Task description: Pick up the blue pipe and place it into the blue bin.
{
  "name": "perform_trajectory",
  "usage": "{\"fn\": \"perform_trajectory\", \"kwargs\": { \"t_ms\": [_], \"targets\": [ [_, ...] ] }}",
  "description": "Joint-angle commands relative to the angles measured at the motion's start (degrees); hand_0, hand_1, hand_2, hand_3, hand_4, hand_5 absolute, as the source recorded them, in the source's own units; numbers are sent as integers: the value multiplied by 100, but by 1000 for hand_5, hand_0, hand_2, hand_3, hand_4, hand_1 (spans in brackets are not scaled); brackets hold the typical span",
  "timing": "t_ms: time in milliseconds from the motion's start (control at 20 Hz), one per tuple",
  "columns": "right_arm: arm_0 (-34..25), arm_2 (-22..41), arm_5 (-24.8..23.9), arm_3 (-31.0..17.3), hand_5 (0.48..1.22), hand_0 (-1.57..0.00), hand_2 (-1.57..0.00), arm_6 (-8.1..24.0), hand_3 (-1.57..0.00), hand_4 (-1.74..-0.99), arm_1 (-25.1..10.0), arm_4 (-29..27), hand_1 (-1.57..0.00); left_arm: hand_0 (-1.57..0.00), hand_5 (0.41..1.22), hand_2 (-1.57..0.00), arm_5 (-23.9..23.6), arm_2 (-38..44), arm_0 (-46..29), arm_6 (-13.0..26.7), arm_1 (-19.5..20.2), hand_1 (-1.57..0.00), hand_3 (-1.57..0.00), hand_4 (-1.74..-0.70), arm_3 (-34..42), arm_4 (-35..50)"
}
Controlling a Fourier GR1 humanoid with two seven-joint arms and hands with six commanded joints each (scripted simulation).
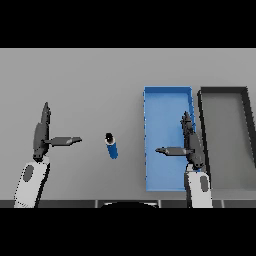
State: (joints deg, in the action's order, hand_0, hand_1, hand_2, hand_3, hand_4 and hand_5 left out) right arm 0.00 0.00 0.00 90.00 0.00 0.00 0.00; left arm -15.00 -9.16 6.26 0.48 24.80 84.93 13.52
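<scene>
A short blue pipe [111, 146] with a dark end cap stands upright on the grey table, between the two hands. The blue bin [162, 102] stands to its right, a long shallow tray running away from me. My left hand [42, 136] hovers left of the pipe, fingers straight and thumb pointing toward it, with a clear gap between. My right hand [190, 142] is over the bin's right side, fingers straight, thumb pointing left, holding nothing.
A dark grey bin [247, 120] stands right beside the blue one, at the table's right side. Bare grey table [75, 80] stretches behind and to the left of the pipe.
</scene>
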Motion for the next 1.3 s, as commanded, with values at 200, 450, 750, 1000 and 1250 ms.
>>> {"fn": "perform_trajectory", "kwargs": {
  "t_ms": [200,450,750,1000,1250],
  "targets": [
    [-103,-42,-5,-81,594,1,1,40,1,-1210,-22,-19,1,1,594,1,-1,4,100,-5,-24,1,1,-967,-85,-8],
    [129,526,230,301,588,1,1,-507,1,-1195,-825,1056,1,1,596,1,1676,-337,144,-602,933,1,1,-971,-237,18],
    [249,674,280,466,580,1,1,-376,1,-1181,-900,1233,1,1,586,1,2269,-596,-78,-983,1153,1,1,-970,154,60],
    [165,620,327,492,581,1,1,-321,1,-1214,-866,1077,1,1,530,1,2685,-1106,-326,-489,1405,1,1,-1005,967,-6],
    [153,632,317,572,572,1,1,-289,1,-1219,-856,1076,1,1,472,1,2849,-1709,-386,13,1264,1,1,-1075,1203,-397]
  ]
}}
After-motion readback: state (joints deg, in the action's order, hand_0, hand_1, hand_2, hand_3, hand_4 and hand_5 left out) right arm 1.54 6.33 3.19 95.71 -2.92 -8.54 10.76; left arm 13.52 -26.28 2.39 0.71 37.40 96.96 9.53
